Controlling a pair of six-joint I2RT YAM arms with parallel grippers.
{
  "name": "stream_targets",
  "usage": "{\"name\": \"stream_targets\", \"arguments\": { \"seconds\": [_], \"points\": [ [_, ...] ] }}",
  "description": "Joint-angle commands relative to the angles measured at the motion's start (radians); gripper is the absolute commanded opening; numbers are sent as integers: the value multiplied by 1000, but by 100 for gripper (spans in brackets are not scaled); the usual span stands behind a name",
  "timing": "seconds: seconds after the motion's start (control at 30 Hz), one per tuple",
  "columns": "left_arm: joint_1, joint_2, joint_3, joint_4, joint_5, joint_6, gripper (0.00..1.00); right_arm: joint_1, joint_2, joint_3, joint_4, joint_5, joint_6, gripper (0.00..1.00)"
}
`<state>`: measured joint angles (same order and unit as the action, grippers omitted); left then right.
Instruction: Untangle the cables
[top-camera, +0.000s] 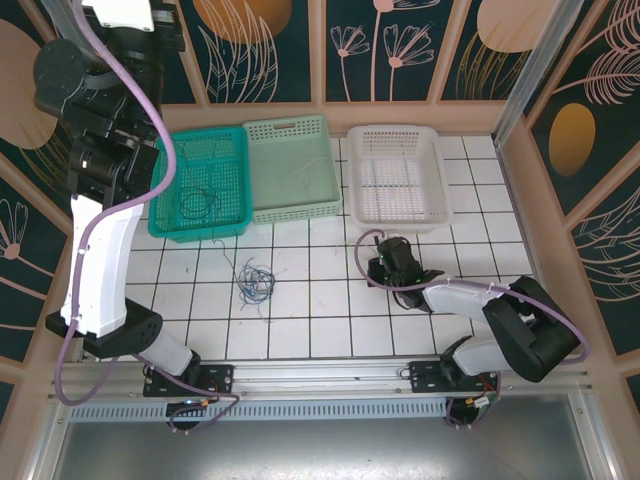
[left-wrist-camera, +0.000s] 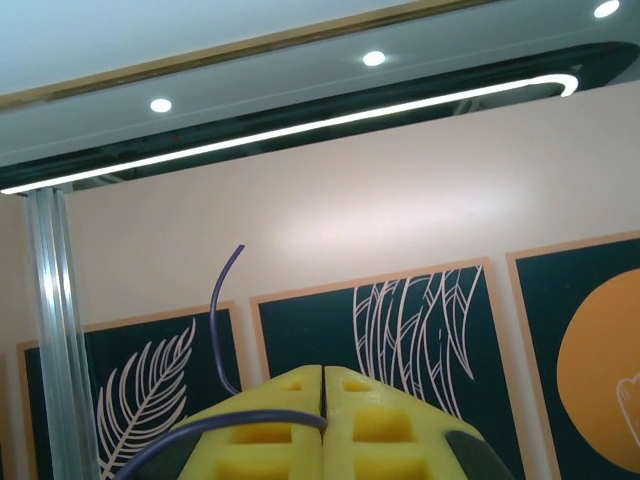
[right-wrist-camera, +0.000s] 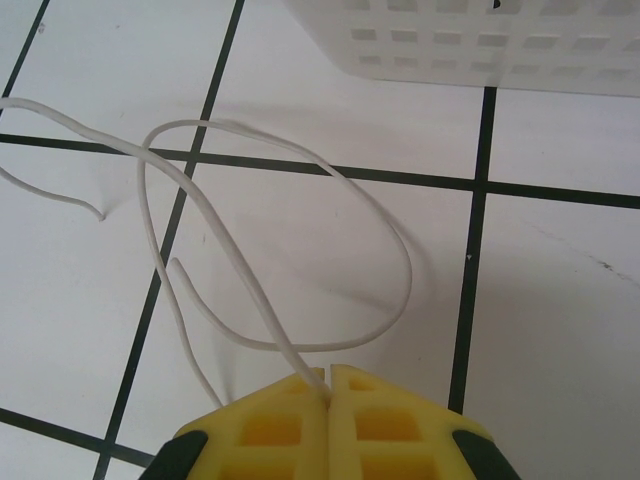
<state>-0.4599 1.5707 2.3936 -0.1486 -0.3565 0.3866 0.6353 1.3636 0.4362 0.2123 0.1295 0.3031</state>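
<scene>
teal basket (top-camera: 205, 229): dark cables (top-camera: 197, 203) inside | left gripper (left-wrist-camera: 323, 372): squeezed tight on blue cable (left-wrist-camera: 218, 310) | right gripper (right-wrist-camera: 330, 372): squeezed tight on white cable (right-wrist-camera: 405, 265), near white basket (right-wrist-camera: 480, 40)

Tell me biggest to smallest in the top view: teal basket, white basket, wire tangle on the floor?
Biggest: the teal basket and the white basket. They look about the same size, so I won't rank them.
Smallest: the wire tangle, clearly.

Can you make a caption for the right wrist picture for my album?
The right claw pinches a white cable looped on the tiles near the white basket.
</scene>
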Motion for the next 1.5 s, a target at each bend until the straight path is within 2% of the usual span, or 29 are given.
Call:
{"name": "stream_targets", "arguments": {
  "seconds": [0.0,0.2,0.33,0.37,0.47,0.53,0.83,0.97,1.13,1.27,1.47],
  "points": [
    [1,-71,-73,64,82,-61,0,-4,24,34,20,-20,18,0],
    [1,-195,-303,147,318,-216,0,12,71,71,-6,-36,9,0],
    [0,-263,-442,214,402,-283,0,60,139,138,-90,-16,-24,4],
    [1,-273,-465,224,410,-289,0,73,151,152,-114,11,-25,10],
    [0,-284,-490,223,414,-293,0,96,144,159,-135,42,-33,54],
    [1,-285,-488,215,412,-290,0,102,109,154,-135,39,-34,63],
    [1,-293,-490,197,409,-280,0,136,-34,200,-265,139,-50,73],
    [1,-294,-488,191,418,-282,0,195,-109,226,-293,150,-102,77],
    [1,-290,-488,187,430,-289,0,292,-161,268,-166,122,-185,84],
    [1,-285,-484,190,435,-298,0,307,-90,338,15,15,-225,85],
    [1,-292,-493,197,449,-310,0,299,167,524,140,-59,-317,87]
  ]
}}
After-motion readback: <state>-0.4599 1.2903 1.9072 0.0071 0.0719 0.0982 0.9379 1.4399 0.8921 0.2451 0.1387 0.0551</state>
